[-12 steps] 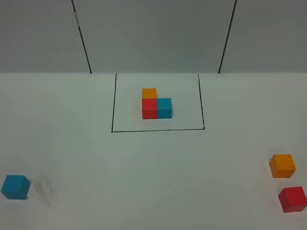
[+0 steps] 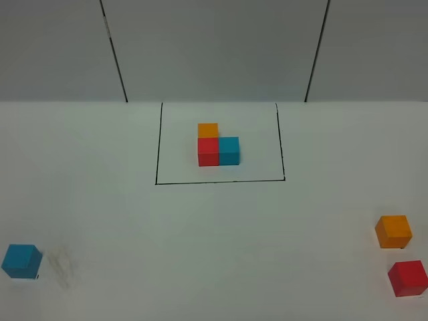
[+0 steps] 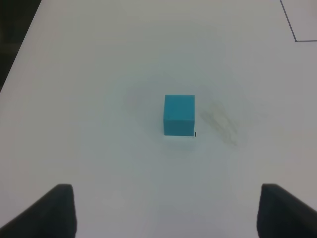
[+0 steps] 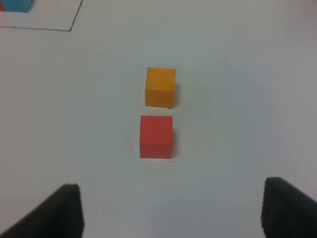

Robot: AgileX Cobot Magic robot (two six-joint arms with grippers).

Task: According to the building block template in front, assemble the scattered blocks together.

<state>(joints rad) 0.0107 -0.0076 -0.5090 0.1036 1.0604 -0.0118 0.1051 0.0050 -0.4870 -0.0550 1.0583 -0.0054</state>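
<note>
The white bench shows a job not yet begun. The template, an L of orange, red and blue cubes inside a thin black outline, sits well ahead of both pincers, toward the middle of the bench. None of the three loose blocks has been gathered or joined.

The left pincer is spread wide and empty. The blue block lies on the bench ahead of it, in line with the gap between its fingers and apart from them.

The right pincer also stands spread, with nothing in it. The red block is the nearer of the two ahead of it. The orange block lies just beyond the red one, with a small gap between them.

By my judgement every step is left: each block must be picked up, brought together with the others and set in the L shape that the template shows.

No brand, label or writing can be read on anything here.
</note>
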